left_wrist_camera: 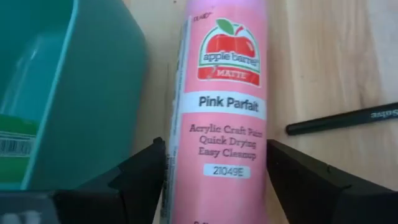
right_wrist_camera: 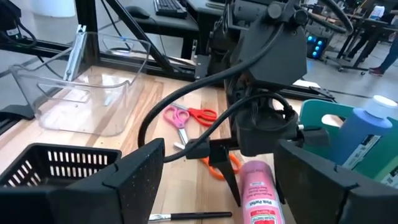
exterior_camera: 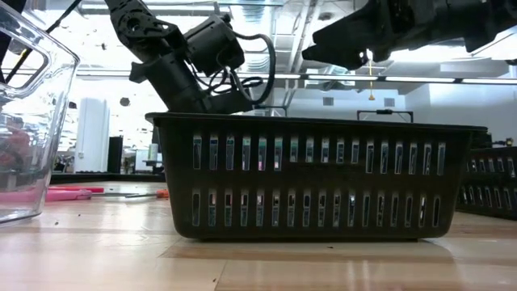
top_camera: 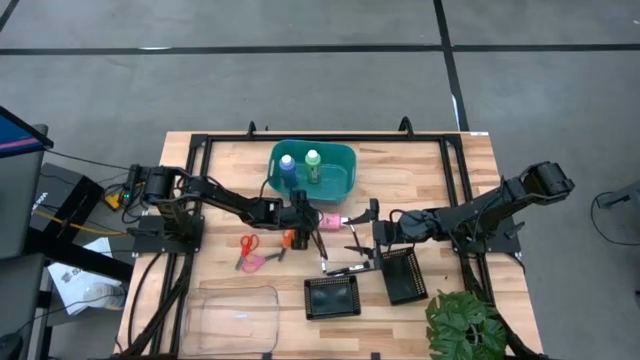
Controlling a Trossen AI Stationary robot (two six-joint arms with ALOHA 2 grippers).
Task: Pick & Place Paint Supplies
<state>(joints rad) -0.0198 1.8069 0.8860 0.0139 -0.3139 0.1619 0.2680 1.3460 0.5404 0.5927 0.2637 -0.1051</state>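
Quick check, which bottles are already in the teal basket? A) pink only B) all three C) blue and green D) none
C: the high view shows the blue bottle and green bottle standing inside the teal basket, while the pink bottle lies on the table beside the basket, between the fingers of the left end effector.

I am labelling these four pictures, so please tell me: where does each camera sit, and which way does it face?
High view: above the table, facing straight down; both arms, teal basket.
Low view: at table-top height, facing level across; a black mesh tray fills it, arms above.
Left wrist view: on the left arm, facing the pink bottle lying between the left pincer fingers.
Right wrist view: on the right arm, facing the left arm past the open right pincer.
Shared: both wrist views show the pink bottle and basket.
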